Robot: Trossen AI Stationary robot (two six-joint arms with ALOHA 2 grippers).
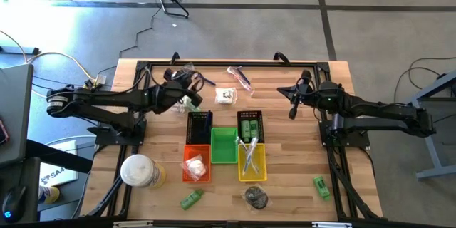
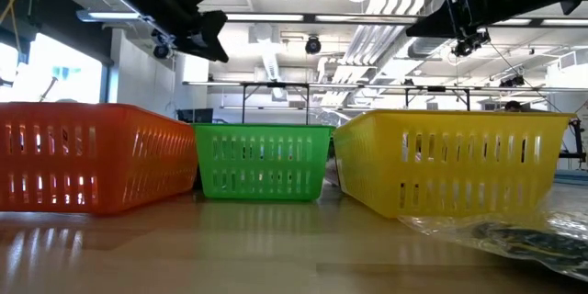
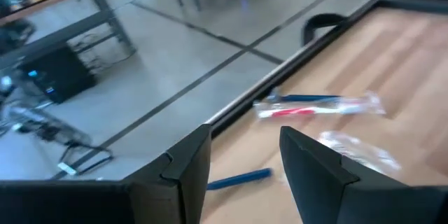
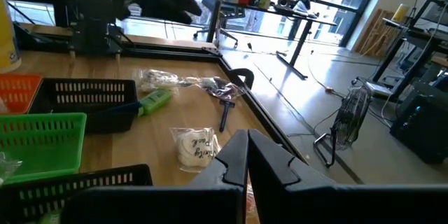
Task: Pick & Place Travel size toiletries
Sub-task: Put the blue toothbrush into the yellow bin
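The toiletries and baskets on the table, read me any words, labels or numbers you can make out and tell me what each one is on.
None can be read for certain.
Clear-wrapped white piece: dark handwriting on it, too blurred to read.
Large round white-and-yellow container: no legible label.
Green tubes: print too small to read.
Wrapped stick: red and blue marks, no legible words.

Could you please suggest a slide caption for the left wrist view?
Left gripper, jaws open and empty, above the table's edge near a wrapped toothbrush and a blue stick.
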